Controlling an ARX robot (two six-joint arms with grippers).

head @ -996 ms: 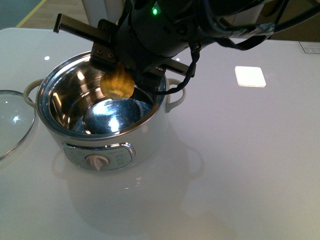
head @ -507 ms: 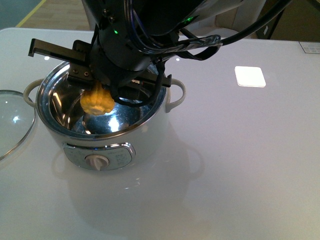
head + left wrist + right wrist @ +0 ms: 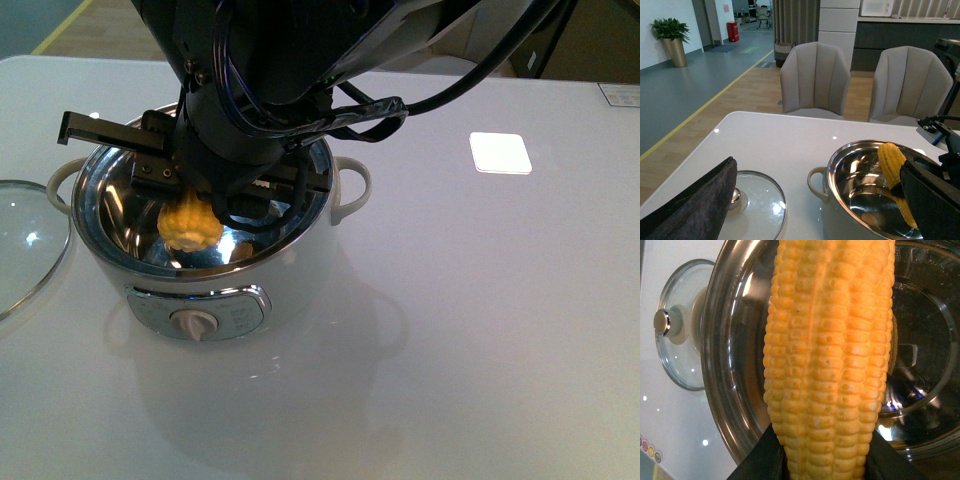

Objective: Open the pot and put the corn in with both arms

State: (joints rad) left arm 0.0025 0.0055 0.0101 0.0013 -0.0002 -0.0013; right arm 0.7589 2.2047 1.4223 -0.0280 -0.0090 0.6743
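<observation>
The white pot (image 3: 300,275) stands open on the table, its steel inside showing. My right gripper (image 3: 200,195) hangs over the pot's mouth, shut on the yellow corn (image 3: 190,226). The corn points down with its tip below the rim. In the right wrist view the corn (image 3: 830,360) fills the space between the jaws of the right gripper (image 3: 827,460), above the pot's steel wall (image 3: 730,390). My left gripper (image 3: 818,167) is open and empty, at the near side of the table, facing the glass lid (image 3: 757,205) and the pot (image 3: 840,220). The corn (image 3: 892,160) shows there too.
The glass lid (image 3: 25,240) lies flat on the white table (image 3: 480,320), left of the pot. It also shows in the right wrist view (image 3: 682,325). A bright square reflection (image 3: 500,152) lies on the table at the right. Two grey chairs (image 3: 815,80) stand beyond the far edge.
My right gripper has moved left and down with the corn. The corn's tip has gone from the rim's height to inside the pot.
</observation>
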